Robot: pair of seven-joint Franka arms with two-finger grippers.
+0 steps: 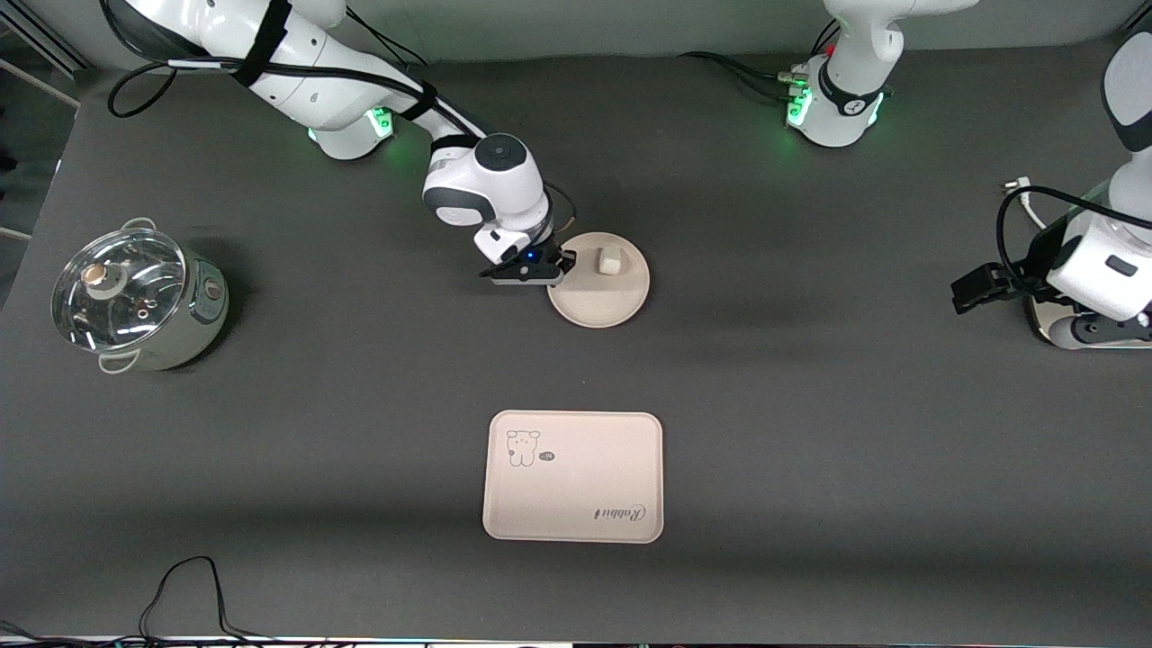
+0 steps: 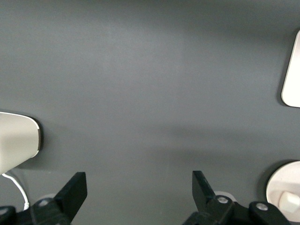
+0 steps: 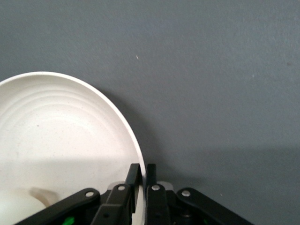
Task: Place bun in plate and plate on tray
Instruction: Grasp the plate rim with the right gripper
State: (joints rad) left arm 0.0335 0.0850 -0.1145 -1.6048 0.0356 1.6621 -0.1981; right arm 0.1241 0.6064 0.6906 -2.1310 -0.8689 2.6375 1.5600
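Observation:
The round cream plate (image 1: 598, 301) lies on the dark table mid-way between the arms' bases, farther from the front camera than the tray (image 1: 576, 477). The small off-white bun (image 1: 609, 261) sits in the plate near its rim. My right gripper (image 1: 556, 270) is low at the plate's edge toward the right arm's end, shut on the rim. In the right wrist view the fingers (image 3: 143, 173) pinch the rim of the plate (image 3: 61, 126), and the bun (image 3: 14, 206) shows inside. My left gripper (image 1: 976, 290) waits open and empty at the left arm's end, its fingers spread over bare table (image 2: 139, 187).
A pale green pot with a glass lid (image 1: 135, 297) stands at the right arm's end of the table. A black cable (image 1: 189, 585) loops at the table's edge nearest the front camera. A white cable (image 1: 1021, 193) lies near the left arm.

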